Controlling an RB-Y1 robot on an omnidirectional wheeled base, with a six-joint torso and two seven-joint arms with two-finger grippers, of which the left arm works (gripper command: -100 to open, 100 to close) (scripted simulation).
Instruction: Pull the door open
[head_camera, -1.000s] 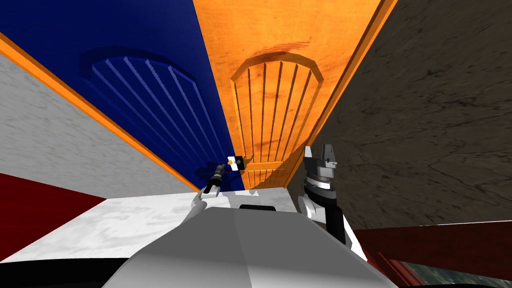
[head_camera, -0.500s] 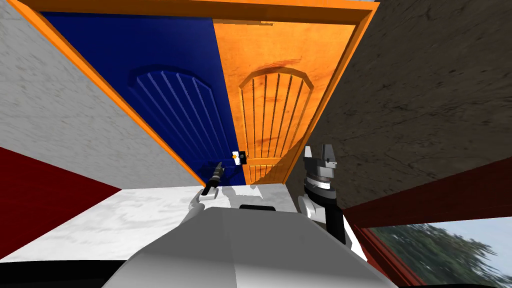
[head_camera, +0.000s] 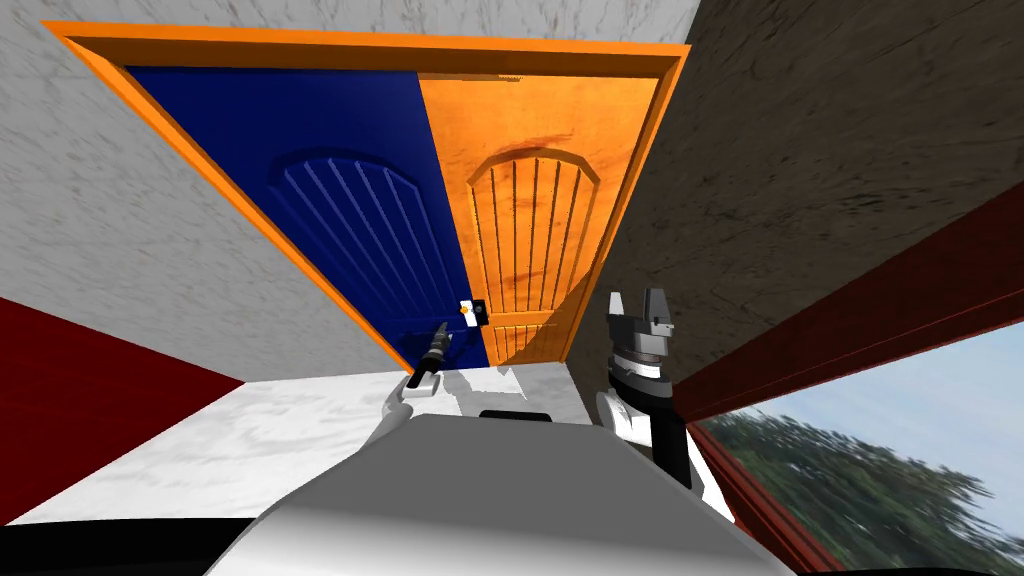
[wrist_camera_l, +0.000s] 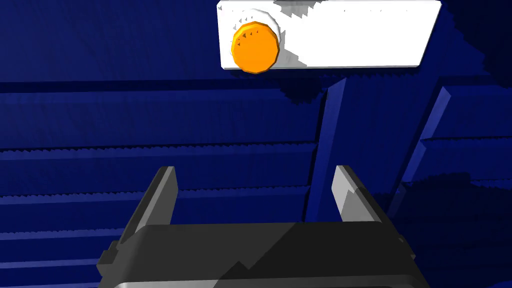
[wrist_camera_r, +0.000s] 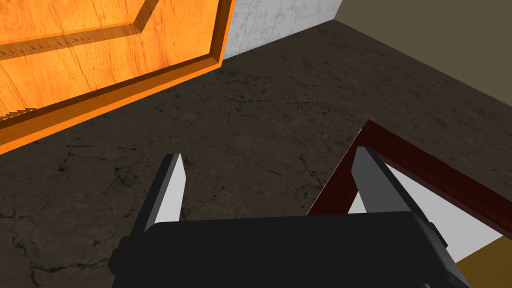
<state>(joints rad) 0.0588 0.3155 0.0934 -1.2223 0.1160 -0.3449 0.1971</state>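
Pale speckled wall (head_camera: 110, 240) on our left and a dark cracked wall (head_camera: 820, 180) on our right meet an orange door frame (head_camera: 360, 45) holding two shut leaves, a blue leaf (head_camera: 340, 200) and an orange leaf (head_camera: 530, 210); the orange knob (wrist_camera_l: 255, 47) sits on a white plate (wrist_camera_l: 350, 35) at the blue leaf's inner edge, by the seam; our left gripper (wrist_camera_l: 255, 172) points at the blue leaf with its fingers spread wide and nothing between them; the knob lies ahead of the fingertips, apart from them, roughly in line with the gap; our right gripper (wrist_camera_r: 268, 155) hangs by the dark wall, beside a dark red window frame (wrist_camera_r: 425, 175), its fingers wide and empty too; we judge the step in hand to be the reach for the knob, with no grasp made yet; next we should ease the left gripper forward until the knob sits between the fingers, close on it, then draw back along the leaf's swing.
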